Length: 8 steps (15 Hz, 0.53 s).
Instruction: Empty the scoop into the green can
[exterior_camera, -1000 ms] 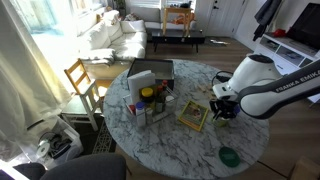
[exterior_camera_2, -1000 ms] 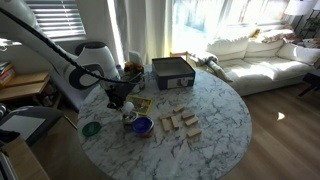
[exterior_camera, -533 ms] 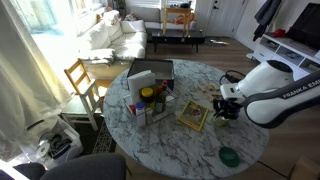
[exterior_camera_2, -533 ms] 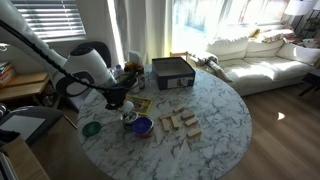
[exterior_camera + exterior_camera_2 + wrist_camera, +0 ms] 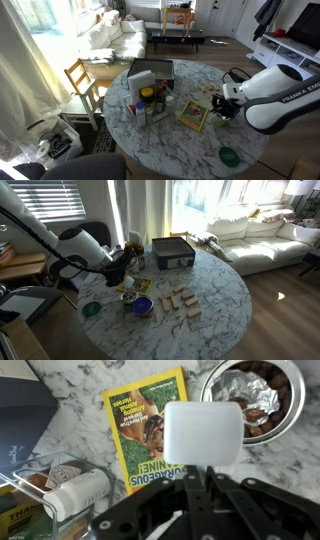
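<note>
My gripper (image 5: 200,472) is shut on the handle of a white square scoop (image 5: 203,430), and the wrist view looks down onto the scoop's back. The scoop hangs over the table between a yellow magazine (image 5: 148,430) and a metal bowl (image 5: 255,395) lined with foil and holding brown pieces. What is in the scoop is hidden. The green lid (image 5: 229,157) sits near the table's edge, apart from my gripper (image 5: 222,105). It also shows in an exterior view (image 5: 91,308), left of the gripper (image 5: 122,280). It is not in the wrist view.
A purple-blue bowl (image 5: 142,306) stands beside the metal bowl (image 5: 129,297). A dark box (image 5: 150,75), jars and bottles (image 5: 150,100) stand near the table's edge. Small wooden blocks (image 5: 178,302) lie further along. A chair (image 5: 82,80) stands by the round marble table (image 5: 170,145).
The arm's body has swung outward from the table. The gripper with the scoop has stayed near the metal bowl, shifting only slightly.
</note>
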Each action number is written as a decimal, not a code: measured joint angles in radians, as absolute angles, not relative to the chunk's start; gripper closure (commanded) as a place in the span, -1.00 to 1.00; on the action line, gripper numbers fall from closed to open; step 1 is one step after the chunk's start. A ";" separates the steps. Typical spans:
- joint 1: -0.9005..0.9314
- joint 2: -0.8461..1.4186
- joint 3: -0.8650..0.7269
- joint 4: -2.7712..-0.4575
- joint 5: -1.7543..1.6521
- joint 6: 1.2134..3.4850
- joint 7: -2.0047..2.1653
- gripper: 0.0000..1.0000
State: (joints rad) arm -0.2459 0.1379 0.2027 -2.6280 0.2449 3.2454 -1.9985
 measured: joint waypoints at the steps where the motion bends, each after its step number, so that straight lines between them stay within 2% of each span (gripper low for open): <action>1: -0.257 0.140 0.212 -2.629 0.245 3.255 -1.999 0.96; 8: -0.303 0.131 0.236 -2.631 0.229 3.205 -2.025 0.96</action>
State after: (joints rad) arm -0.3029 0.1306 0.2360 -2.6312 0.2290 3.2053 -2.0251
